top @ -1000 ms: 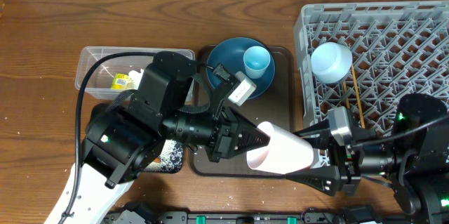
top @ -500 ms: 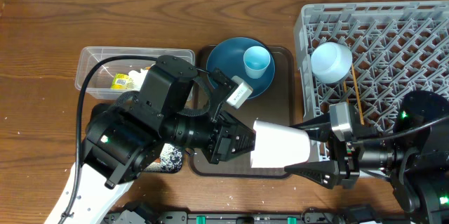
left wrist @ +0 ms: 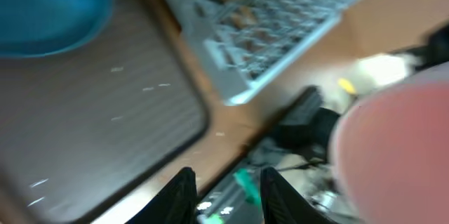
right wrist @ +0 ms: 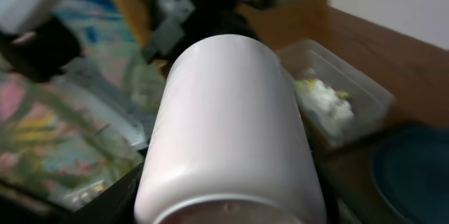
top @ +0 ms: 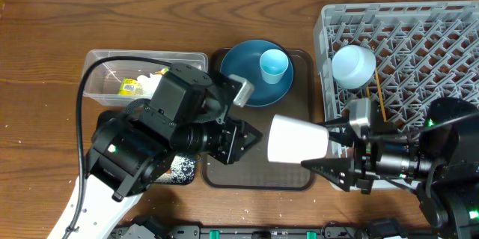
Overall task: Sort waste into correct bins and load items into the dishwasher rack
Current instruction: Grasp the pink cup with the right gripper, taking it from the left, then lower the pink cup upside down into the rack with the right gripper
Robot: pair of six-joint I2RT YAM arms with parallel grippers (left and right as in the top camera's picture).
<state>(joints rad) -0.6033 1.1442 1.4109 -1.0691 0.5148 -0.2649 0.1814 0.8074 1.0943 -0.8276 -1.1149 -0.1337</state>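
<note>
Overhead, the right hand (top: pixel 323 146) in the lower right of the frame grips the white cup (top: pixel 298 139), one finger on the cup's upper side and one on its lower. The cup lies on its side above the right edge of the brown serving tray (top: pixel 301 82). In the right wrist view the cup (right wrist: pixel 224 133) fills the middle of the frame.

The left hand (top: pixel 241 141) sits just left of the cup, at centre frame, apart from it. In the left wrist view its two fingers (left wrist: pixel 179 190) stand spread with nothing between them, and a blurred pink shape, the cup (left wrist: pixel 393 140), shows at the right edge.

Up-frame on the serving tray lies the dark blue plate (top: pixel 239 63), with the light blue cup (top: pixel 274 65) standing on it. At the right of the frame the dishwasher rack (top: pixel 434 37) holds the white bowl (top: pixel 353 65) near its upper left corner and the chopsticks (top: pixel 382 97) just below the bowl.

At the left on the desk (top: pixel 45 52), the clear tub (top: pixel 93 70) contains the yellow-green wrapper (top: pixel 129 86) and the white tissue (top: pixel 150 82). The black tray (top: pixel 181 168) is mostly hidden under the left arm.
</note>
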